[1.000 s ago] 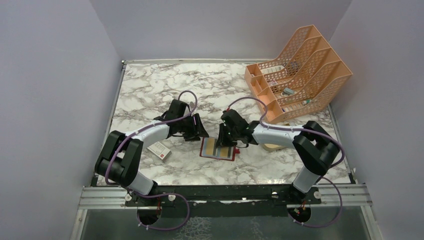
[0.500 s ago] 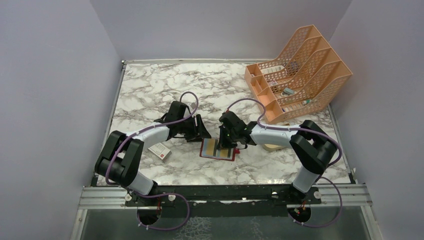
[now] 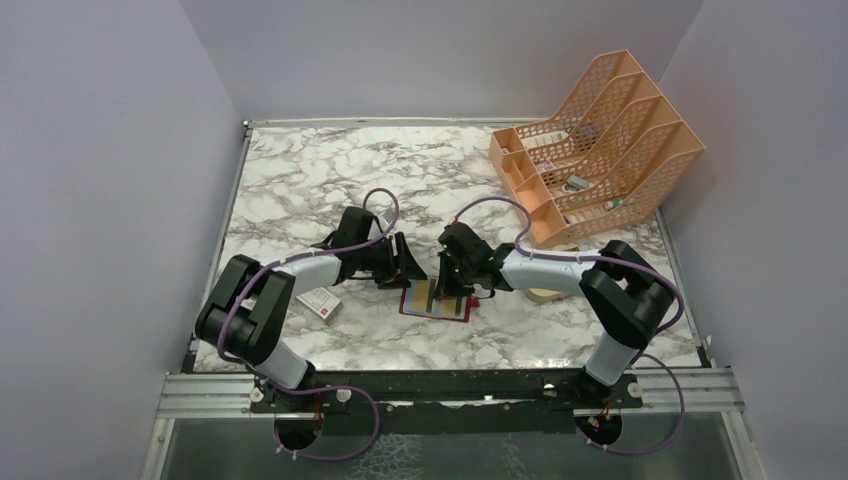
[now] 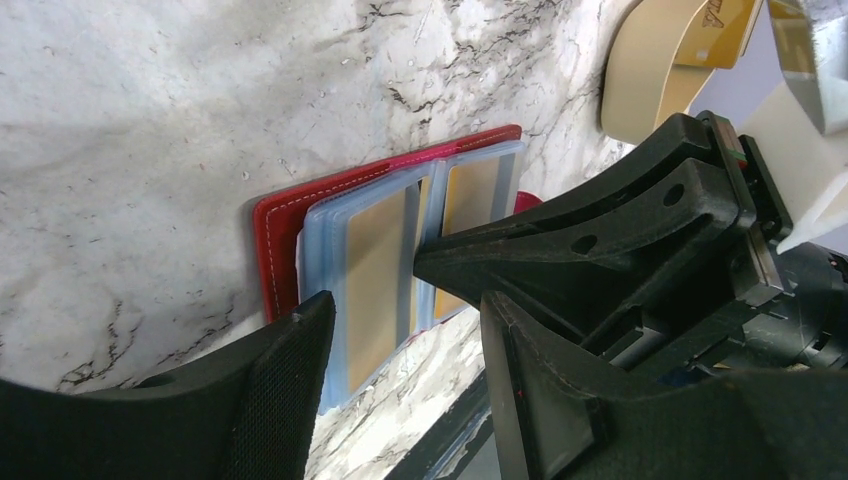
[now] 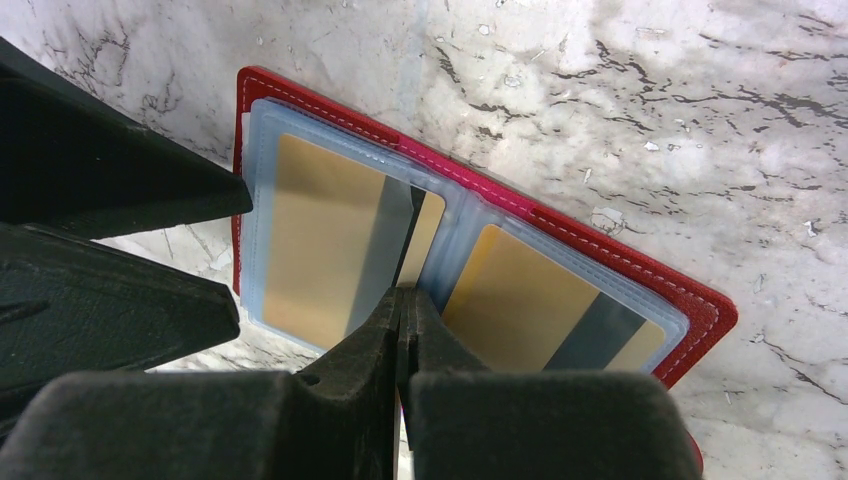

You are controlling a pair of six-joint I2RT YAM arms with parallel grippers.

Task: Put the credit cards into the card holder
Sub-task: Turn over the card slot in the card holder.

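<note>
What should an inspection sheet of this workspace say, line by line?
Surface: marble table, flat.
Job's things: red card holder lies open; gold credit cards sit in its clear sleeves.
Clutter: white box by the left arm; orange file rack at far right, small items inside; beige oval item beside the right arm.
Grippers: left gripper open, beside the holder; right gripper shut, tips at the middle fold.
Cables: purple cables loop along both arms.
Surroundings: lilac walls; metal rail at near edge.

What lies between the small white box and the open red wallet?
Only bare marble tabletop separates the white box and the red wallet; the top view shows it.
</note>
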